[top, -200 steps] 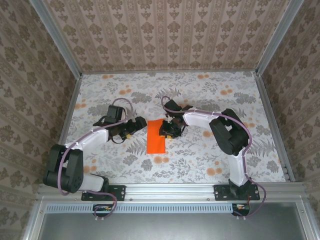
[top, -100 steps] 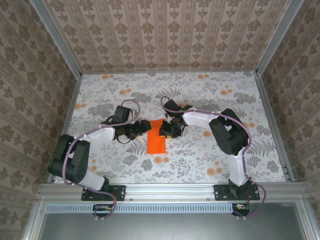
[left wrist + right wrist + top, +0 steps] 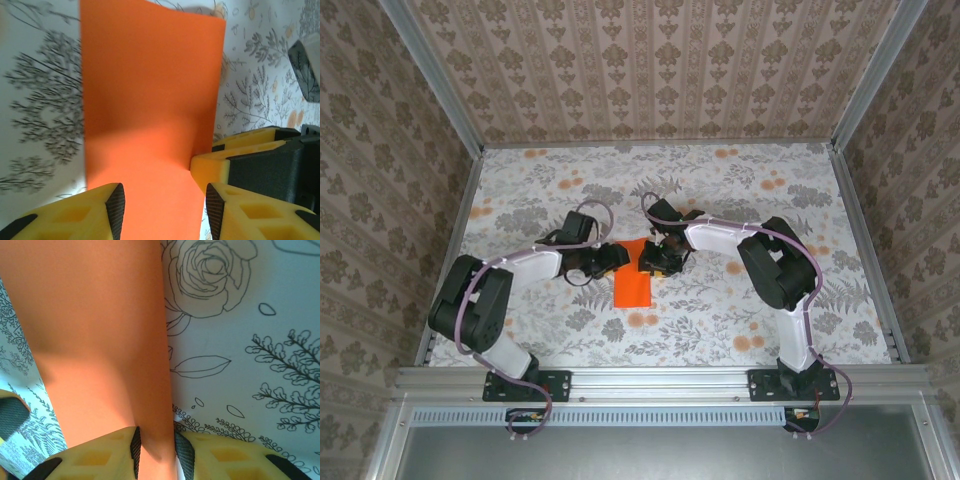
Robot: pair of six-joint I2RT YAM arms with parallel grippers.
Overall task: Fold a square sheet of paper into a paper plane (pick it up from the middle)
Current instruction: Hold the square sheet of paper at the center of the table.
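From above, the square sheet of paper point(image 3: 633, 285) lies near the middle of the floral worktop point(image 3: 750, 195) as a narrow orange rectangle, its far end between the two arms. The left pincer point(image 3: 614, 257) and right pincer point(image 3: 651, 262) meet at that far end from opposite sides.

From the left wrist, the sheet point(image 3: 150, 95) runs away from the camera, flat on the worktop. The left pincer point(image 3: 165, 215) is closing, its jaws still apart, the paper passing between the pads without being pinched. The right pincer's yellow finger point(image 3: 225, 165) touches the sheet's right edge.

From the right wrist, the right pincer point(image 3: 157, 455) is part open, the sheet point(image 3: 95, 325) passing between the pads without being pinched.

I judge this an early fold: one side stands part open at the paper while the other comes to take it. Next, the left jaws need to come together on the sheet's edge without creasing it off-line, so that the sheet can be turned or folded squarely
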